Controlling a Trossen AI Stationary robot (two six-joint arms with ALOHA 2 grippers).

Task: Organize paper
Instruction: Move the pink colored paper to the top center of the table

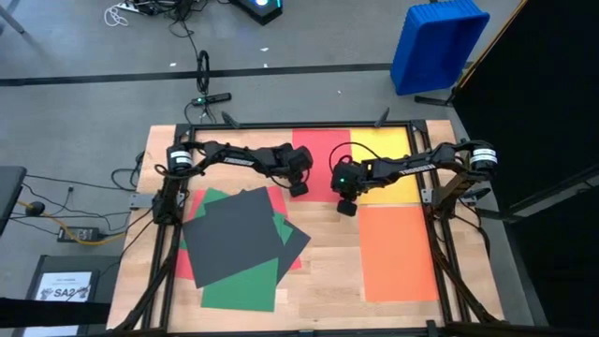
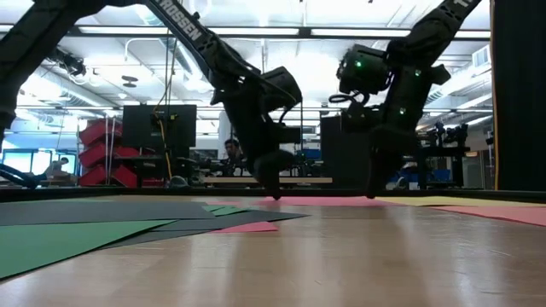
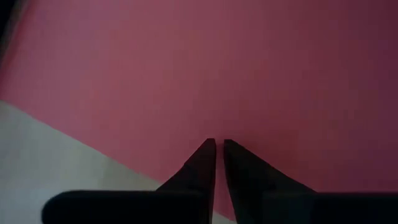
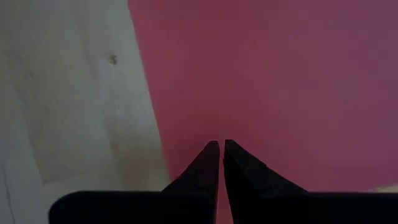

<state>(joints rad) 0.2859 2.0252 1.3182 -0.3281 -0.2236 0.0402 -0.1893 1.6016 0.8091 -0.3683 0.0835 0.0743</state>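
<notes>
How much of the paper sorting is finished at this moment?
Done: the yellow sheet and orange sheet lie flat, apart. In hand: the left gripper and right gripper, both shut, press on the red sheet. Left: the mixed pile of dark and green sheets.

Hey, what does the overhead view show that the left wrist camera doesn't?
Only the overhead view shows the whole table: the orange sheet, the yellow sheet, the dark grey sheets piled over green ones, and the right end effector.

Only the left wrist view shows the left end effector up close, fingers nearly together, just above the paper near its edge.

Both show the red sheet under the left end effector.
</notes>
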